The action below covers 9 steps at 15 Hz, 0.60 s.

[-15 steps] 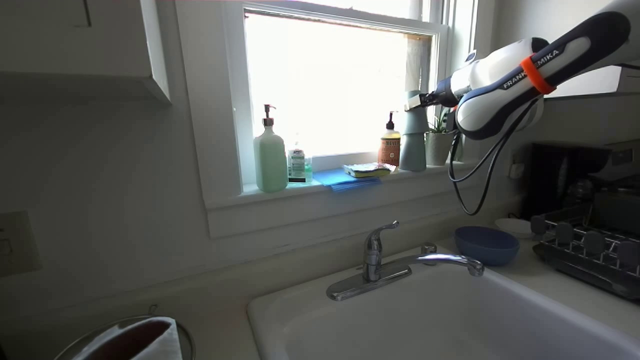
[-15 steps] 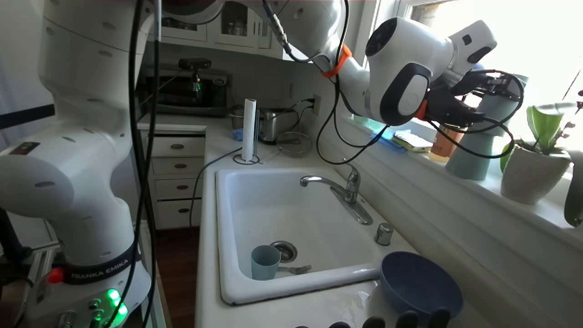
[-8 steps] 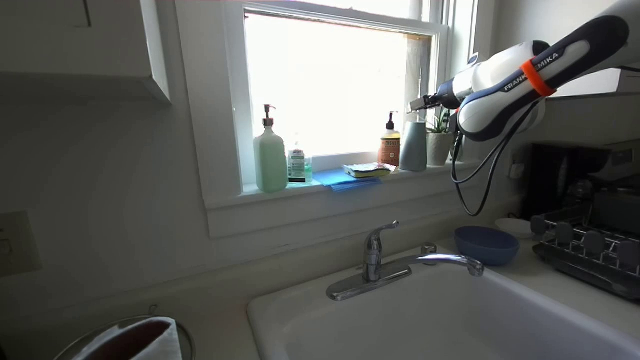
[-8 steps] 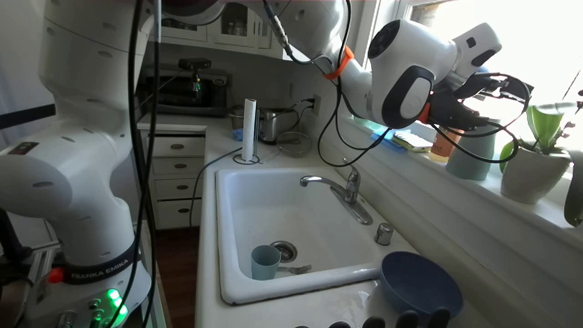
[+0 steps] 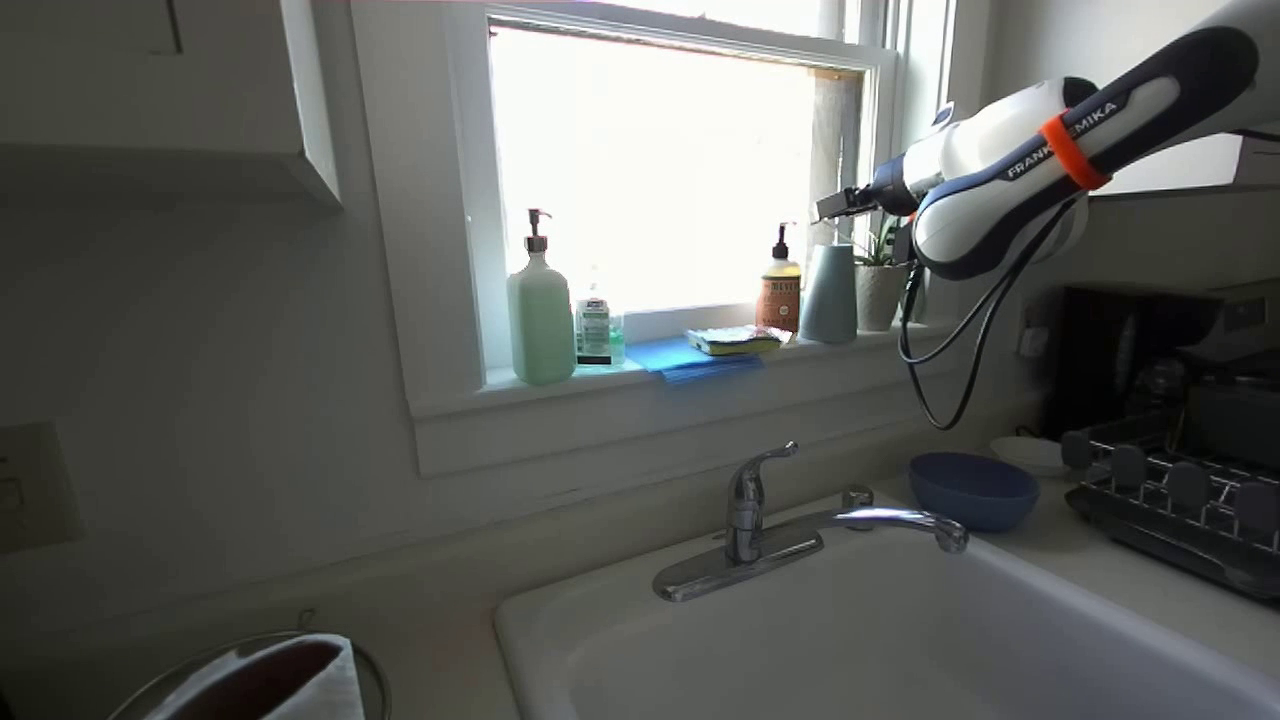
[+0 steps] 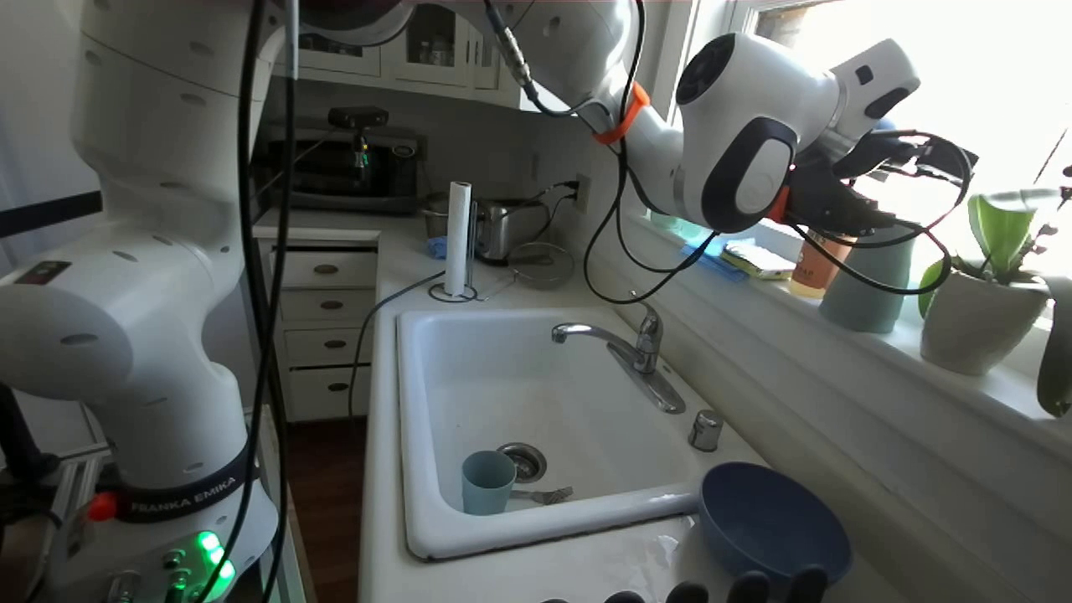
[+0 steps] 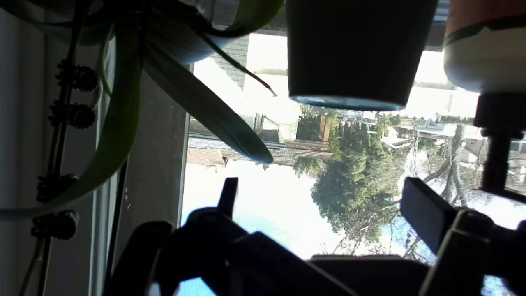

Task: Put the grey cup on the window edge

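Observation:
A grey-blue cup [image 5: 829, 298] stands upside down, narrow end up, on the window edge [image 6: 1009, 392]. It also shows in an exterior view [image 6: 861, 306], partly behind cables, and as a dark shape in the wrist view [image 7: 357, 53], whose picture is upside down. I cannot tell whether it is one cup or two nested ones. My gripper [image 5: 828, 208] is just above the cup's top, apart from it. In the wrist view the gripper [image 7: 320, 183] has its fingers spread with nothing between them. Another blue-grey cup [image 6: 488, 484] stands in the sink.
A potted plant [image 6: 976, 322] and a brown soap bottle [image 5: 779, 300] flank the cup closely. Plant leaves [image 7: 213, 107] reach near the fingers. A sponge [image 5: 738, 341] and a green bottle [image 5: 541, 318] are farther along the edge. The faucet [image 5: 745, 510] stands below.
One second ago an upper cup sat on the lower one between my fingers. Now only one cup shape shows below the gripper, and the fingers are empty. The gripper has barely moved.

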Tool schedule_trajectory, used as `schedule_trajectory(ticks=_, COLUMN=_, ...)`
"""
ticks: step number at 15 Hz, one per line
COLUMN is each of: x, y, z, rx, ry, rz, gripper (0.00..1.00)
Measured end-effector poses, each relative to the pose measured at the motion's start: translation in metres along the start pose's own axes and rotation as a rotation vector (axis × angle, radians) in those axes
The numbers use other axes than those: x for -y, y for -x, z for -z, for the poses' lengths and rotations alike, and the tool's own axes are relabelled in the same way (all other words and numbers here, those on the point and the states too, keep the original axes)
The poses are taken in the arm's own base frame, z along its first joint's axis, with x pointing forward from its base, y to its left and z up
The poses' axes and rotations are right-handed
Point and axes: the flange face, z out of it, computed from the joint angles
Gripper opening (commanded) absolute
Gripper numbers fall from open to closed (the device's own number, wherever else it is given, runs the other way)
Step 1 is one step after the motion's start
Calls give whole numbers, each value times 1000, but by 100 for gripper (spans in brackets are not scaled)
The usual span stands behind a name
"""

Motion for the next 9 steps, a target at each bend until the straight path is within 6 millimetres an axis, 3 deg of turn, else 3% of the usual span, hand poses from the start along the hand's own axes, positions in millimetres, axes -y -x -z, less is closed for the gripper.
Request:
schedule_trajectory(ticks=4, x=-5, y=-16, z=2, rx=73, ry=6, rz=24, gripper=100)
schedule_trajectory(ticks=9, x=6, y=-48, z=18, rx=217, ry=-21, rz=47, gripper=100)
